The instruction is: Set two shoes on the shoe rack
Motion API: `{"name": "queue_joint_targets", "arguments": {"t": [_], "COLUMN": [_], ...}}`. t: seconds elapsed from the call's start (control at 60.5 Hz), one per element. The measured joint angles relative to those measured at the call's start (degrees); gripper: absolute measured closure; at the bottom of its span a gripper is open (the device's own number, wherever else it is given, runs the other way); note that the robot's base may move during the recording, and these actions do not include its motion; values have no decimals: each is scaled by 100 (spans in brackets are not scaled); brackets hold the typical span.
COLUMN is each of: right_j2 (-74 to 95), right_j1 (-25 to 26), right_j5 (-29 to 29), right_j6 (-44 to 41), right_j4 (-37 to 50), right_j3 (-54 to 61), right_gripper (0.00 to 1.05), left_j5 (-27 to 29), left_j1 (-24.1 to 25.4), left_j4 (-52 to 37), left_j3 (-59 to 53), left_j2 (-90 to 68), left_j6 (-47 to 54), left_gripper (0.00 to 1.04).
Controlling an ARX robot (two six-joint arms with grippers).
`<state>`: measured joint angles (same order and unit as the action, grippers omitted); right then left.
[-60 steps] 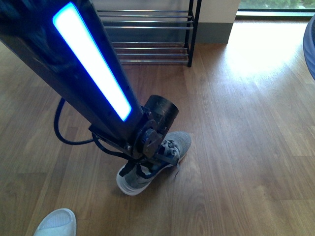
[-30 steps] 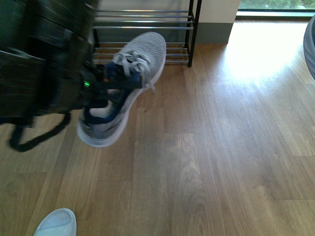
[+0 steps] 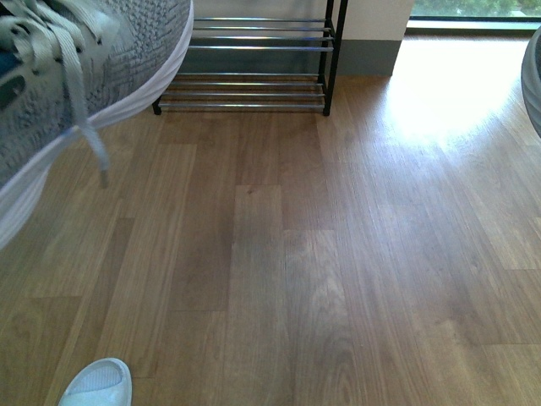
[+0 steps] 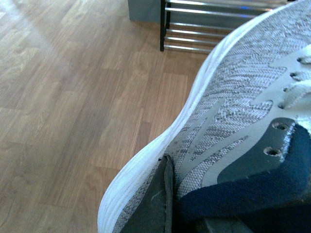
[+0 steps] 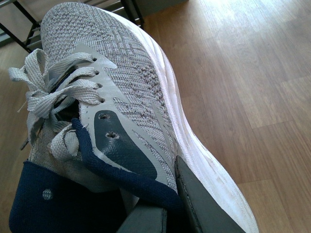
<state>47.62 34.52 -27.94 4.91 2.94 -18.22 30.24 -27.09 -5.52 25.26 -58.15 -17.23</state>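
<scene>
The left claw (image 4: 187,211) is pinching the grey knit sneaker (image 3: 93,59) at its collar. One dark finger (image 4: 163,204) is pressing flat on the outer knit just above the white sole, and the opposite finger is sitting hidden inside the navy lining. In the front view this sneaker is hanging in the air at the far left, very close to the camera. Its toe is pointing toward the shoe rack (image 3: 254,46) and a lace end is dangling free.

The right claw (image 5: 165,206) is gripping the other sneaker (image 5: 121,82) the same way, with a finger (image 5: 199,208) lying against its outer side beside the collar. That sneaker is partly showing at the right edge of the front view.

The rack is standing on the wooden floor (image 3: 338,254) by the far wall, not touching the raised sneaker. A white shoe toe (image 3: 95,385) is lying at the near left.
</scene>
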Motion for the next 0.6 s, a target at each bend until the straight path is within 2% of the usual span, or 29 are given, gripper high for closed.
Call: {"name": "queue_joint_targets", "arguments": {"t": [0.595], "right_j2": [-4], "right_j1": [-9], "right_j5": [-61], "right_j6": [0], "right_j4": [0], "right_j3": [0], "right_gripper": [103], "left_j5": [4], "left_j1": [-20], "left_j4": [2], "left_j3": [-2], "left_j2": [2], "left_j6": [20], "left_gripper": [103]}}
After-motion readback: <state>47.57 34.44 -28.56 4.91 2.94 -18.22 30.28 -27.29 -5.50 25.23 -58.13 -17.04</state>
